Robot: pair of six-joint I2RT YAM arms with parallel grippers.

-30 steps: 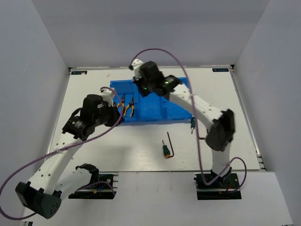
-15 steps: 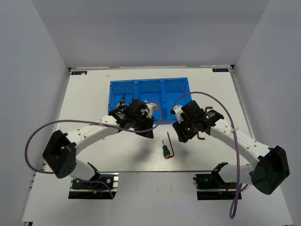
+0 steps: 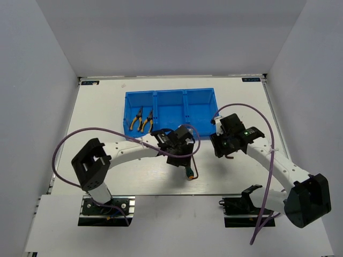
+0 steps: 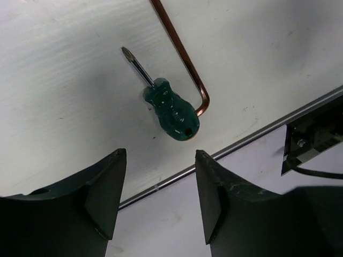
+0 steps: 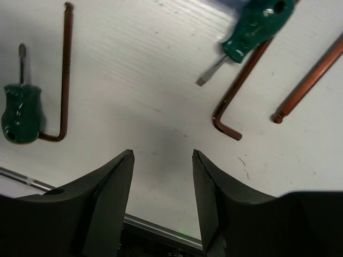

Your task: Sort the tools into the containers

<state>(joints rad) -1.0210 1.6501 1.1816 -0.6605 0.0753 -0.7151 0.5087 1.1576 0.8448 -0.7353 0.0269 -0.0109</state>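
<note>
A white table (image 3: 96,107) between grey walls (image 3: 171,37).

White desk (image 3: 107,107) w/ thin metal rail (image 4: 252,138) on its near edge, just below & behind the left end effector (image 4: 155,198); plain pale-grey walls (image 3: 161,37) beyond it & to both sides; soft even light, faint shadows.

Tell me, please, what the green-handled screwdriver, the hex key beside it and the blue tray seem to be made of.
The green-handled screwdriver seems to have a translucent, glossy plastic handle, which shows highlights, and its shaft is bright metal. The hex key is probably steel, though its smooth surface looks coppery brown. The blue tray is likely moulded plastic, judging by its uniform bright colour and thin walls.
</note>
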